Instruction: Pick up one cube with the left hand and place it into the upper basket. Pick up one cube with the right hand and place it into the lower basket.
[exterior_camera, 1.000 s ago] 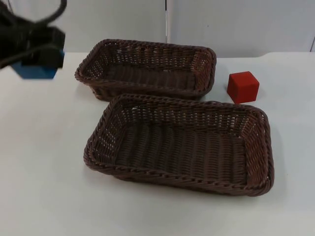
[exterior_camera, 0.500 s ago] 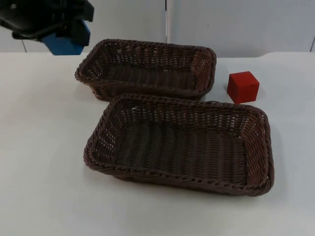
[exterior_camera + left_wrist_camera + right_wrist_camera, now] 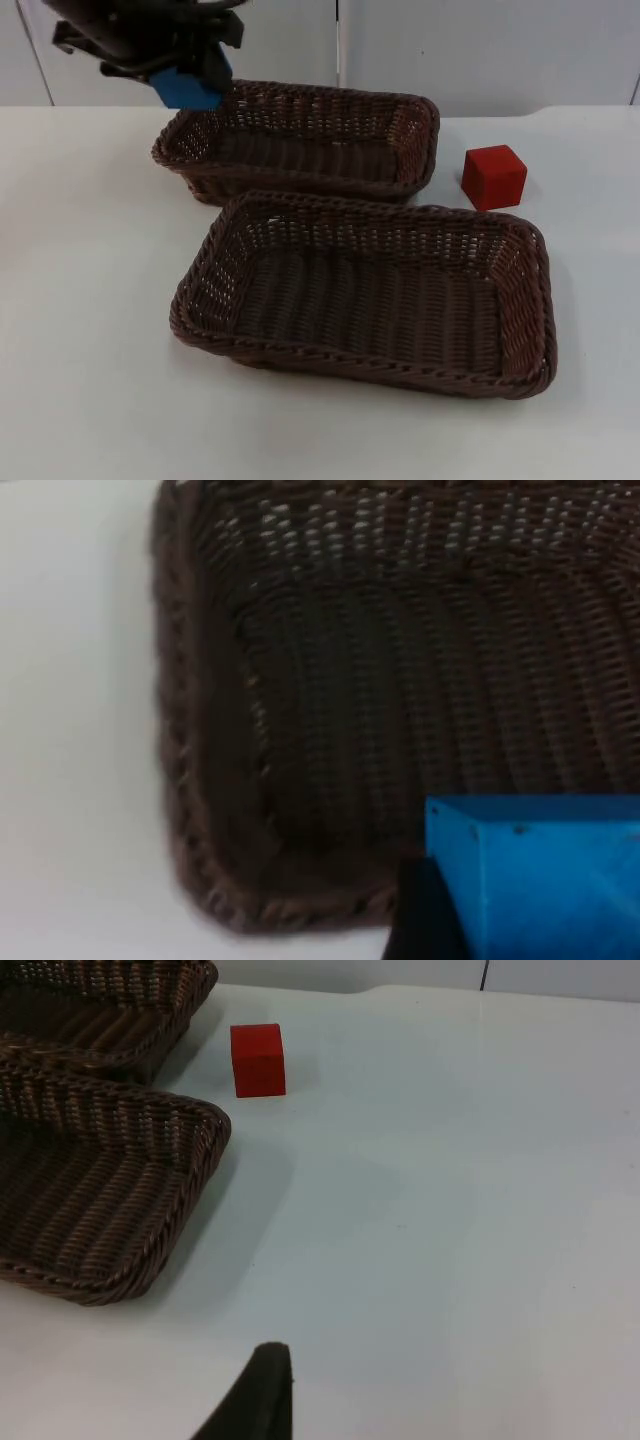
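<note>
My left gripper (image 3: 180, 72) is shut on a blue cube (image 3: 190, 92) and holds it in the air over the left end of the upper basket (image 3: 300, 92). From the left wrist, the blue cube (image 3: 545, 880) hangs above that basket's woven floor, near its corner rim (image 3: 175, 740). A red cube (image 3: 493, 176) rests on the table to the right of the upper basket. The lower basket (image 3: 360, 208) holds nothing. My right gripper (image 3: 262, 1400) waits off to the right, well short of the red cube (image 3: 258, 1058).
The two brown wicker baskets stand close together, the lower basket's corner (image 3: 205, 1120) near the red cube. White table (image 3: 90, 300) lies open to the left, front and right. A grey partition wall (image 3: 480, 50) closes the far side.
My left gripper has carried the blue cube rightward, from the table's far left edge to above the upper basket's left end. The red cube and both baskets have stayed put.
</note>
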You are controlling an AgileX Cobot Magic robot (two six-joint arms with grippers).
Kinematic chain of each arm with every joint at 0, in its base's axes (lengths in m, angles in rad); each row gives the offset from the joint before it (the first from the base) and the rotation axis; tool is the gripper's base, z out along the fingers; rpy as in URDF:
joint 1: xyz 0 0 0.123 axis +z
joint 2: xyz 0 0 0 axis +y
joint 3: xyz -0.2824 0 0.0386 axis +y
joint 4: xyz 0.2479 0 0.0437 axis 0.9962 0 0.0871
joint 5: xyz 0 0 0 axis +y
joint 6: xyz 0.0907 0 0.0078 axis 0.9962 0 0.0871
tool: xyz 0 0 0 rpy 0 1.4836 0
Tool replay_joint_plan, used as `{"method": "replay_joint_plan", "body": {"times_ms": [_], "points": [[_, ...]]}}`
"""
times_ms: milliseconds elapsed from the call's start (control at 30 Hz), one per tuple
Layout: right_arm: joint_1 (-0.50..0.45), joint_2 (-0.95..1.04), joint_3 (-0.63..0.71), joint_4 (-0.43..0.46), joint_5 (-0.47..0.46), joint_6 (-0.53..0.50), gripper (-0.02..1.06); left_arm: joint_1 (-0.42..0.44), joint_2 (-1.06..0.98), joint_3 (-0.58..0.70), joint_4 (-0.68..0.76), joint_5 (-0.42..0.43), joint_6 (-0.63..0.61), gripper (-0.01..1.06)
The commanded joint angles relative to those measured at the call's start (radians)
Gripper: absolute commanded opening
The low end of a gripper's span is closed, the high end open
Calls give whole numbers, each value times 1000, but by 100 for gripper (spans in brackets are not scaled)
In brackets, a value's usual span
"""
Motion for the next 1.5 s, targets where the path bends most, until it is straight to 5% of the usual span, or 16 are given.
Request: {"method": "replay_joint_plan", "body": {"times_ms": [0,633,1233,1367,1467], "points": [[-6,-5,0,-4,-1,-5,105,-21,32,-47,-18,12,17,0],[-6,-5,0,-4,-1,-5,105,-117,393,-456,-5,31,19,0],[-6,-5,0,-4,-1,-5,105,-117,487,-461,-6,-23,19,1],[-6,-5,0,-4,-1,-5,105,-117,487,-461,-8,-18,19,21],[-6,-5,0,-4,-1,-5,105,-117,487,-461,-25,-11,19,60]]}}
